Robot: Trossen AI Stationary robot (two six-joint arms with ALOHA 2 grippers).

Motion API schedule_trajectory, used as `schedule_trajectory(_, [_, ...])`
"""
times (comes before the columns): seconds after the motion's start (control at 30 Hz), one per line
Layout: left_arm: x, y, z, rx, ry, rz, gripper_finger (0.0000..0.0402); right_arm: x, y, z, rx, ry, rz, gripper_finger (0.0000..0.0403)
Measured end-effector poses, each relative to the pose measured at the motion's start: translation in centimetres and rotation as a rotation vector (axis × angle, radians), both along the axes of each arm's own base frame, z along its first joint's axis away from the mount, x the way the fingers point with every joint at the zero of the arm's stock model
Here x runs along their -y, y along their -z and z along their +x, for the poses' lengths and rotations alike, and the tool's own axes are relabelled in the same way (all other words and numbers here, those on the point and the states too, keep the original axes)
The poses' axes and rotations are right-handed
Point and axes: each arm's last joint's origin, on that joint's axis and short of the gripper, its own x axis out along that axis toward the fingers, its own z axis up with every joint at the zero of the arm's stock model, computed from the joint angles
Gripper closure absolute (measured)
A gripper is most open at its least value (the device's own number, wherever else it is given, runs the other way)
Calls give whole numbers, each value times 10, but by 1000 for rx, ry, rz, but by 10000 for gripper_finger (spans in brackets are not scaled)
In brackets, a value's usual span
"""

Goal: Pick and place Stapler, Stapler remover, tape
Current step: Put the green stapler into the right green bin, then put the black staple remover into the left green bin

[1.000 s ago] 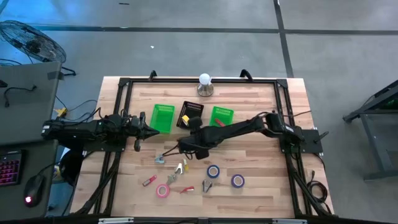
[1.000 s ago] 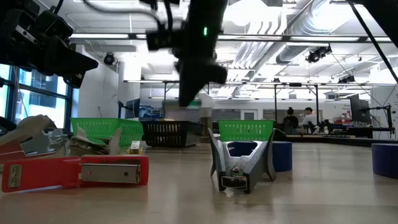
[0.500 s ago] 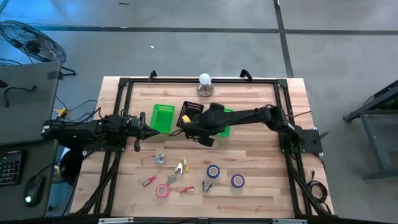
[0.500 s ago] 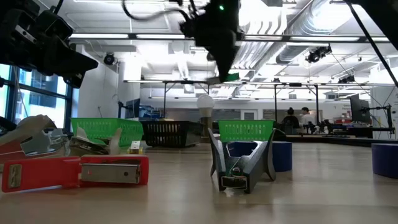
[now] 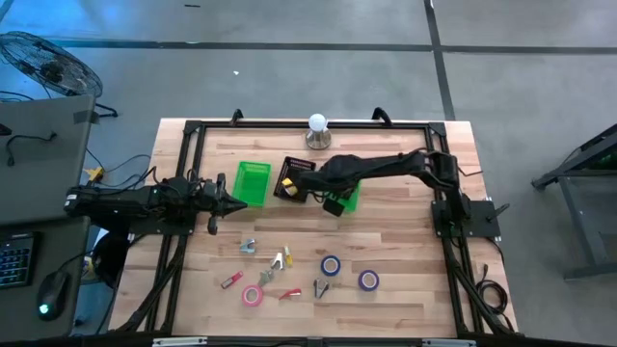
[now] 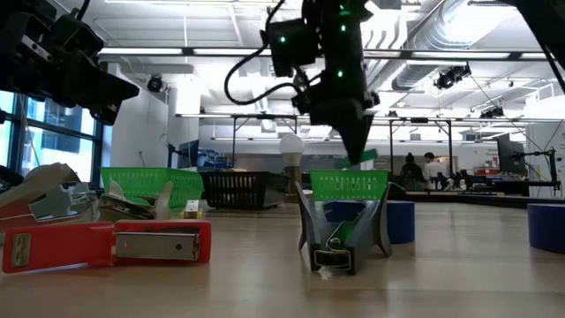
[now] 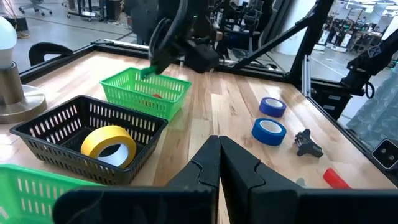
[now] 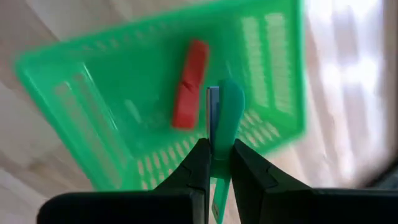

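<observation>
- Right gripper (image 8: 215, 167) clamped on a small green stapler (image 8: 224, 118), held upright between the fingers, directly above the right green basket (image 8: 261, 81).
- A red stapler (image 8: 189, 84) lies on the floor of that basket, below the held green one.
- In the high view the right gripper (image 5: 333, 200) hangs over the right green basket (image 5: 351, 198); the arm reaches in from the basket's right.
- Low view: the right gripper (image 6: 359, 146) hangs just above the rim of the right green basket (image 6: 349, 185).
- Black basket (image 7: 74, 134) sits just left of the right green basket and holds a yellow tape roll (image 7: 109, 145).
- Left green basket (image 5: 253, 182) lies left of the black basket.
- Left gripper (image 7: 219, 163), fingers pressed together and empty, hovers beside the left green basket's left edge.
- Two blue tape rolls (image 5: 331, 265) (image 5: 368, 280) and a pink tape roll (image 5: 253, 295) lie on the table (image 5: 405, 251), well in front of the right green basket.
- A dark staple remover (image 6: 342, 231) stands upright among them, near the first blue roll.
</observation>
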Motion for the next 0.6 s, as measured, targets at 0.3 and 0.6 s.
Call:
schedule_trajectory(0.3, [0, 0, 0, 0, -8, 1, 400, -1, 14, 7, 108, -56, 25, 226])
schedule_trajectory(0.6, [0, 0, 0, 0, -10, 1, 400, -15, -12, 13, 143, -270, 146, 165])
